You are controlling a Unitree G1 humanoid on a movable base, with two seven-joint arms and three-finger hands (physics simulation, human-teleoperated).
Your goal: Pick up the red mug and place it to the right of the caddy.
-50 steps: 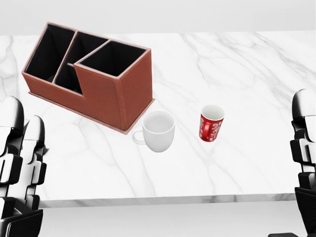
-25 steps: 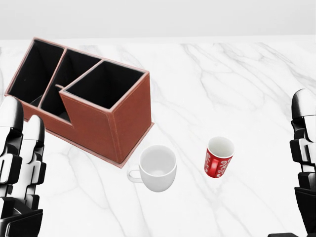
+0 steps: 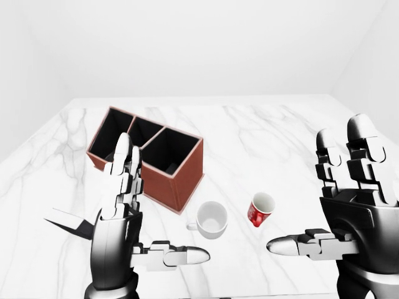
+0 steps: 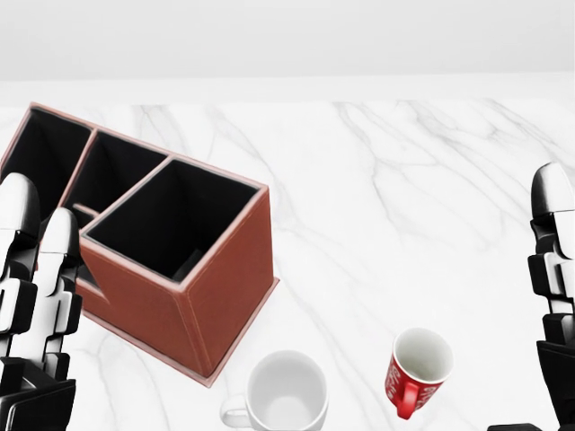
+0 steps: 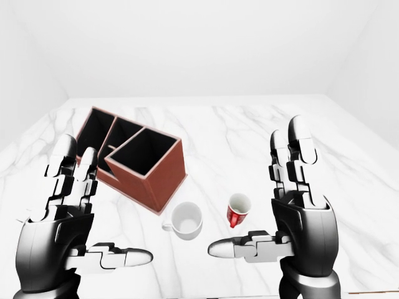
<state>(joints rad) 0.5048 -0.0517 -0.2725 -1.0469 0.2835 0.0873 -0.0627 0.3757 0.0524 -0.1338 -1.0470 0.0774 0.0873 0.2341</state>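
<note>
The red mug (image 4: 417, 371) is being shown standing upright on the marble surface (image 4: 422, 197), low and right of centre in the head view, well apart from the caddy (image 4: 171, 269); a white mug (image 4: 284, 393) is being seen between the two, just beside the caddy's lower corner. Both hands are being held raised above the surface, the left hand (image 3: 124, 218) and the right hand (image 5: 293, 212) each with fingers spread and thumb extended, released and grasping nothing. A risk is being judged here: the spot right of the caddy is partly being occupied by the white mug, so it could be knocked or pushed against the caddy when the red mug is carried in; the red mug, being small and light-looking, could also be tipped if the right hand is brought down off-centre or its thumb catches the handle. Compared with the earlier head frames, the whole picture is being shifted; the caddy and both mugs are appearing larger and lower, which is being read as the camera advancing, not the things moving.
</note>
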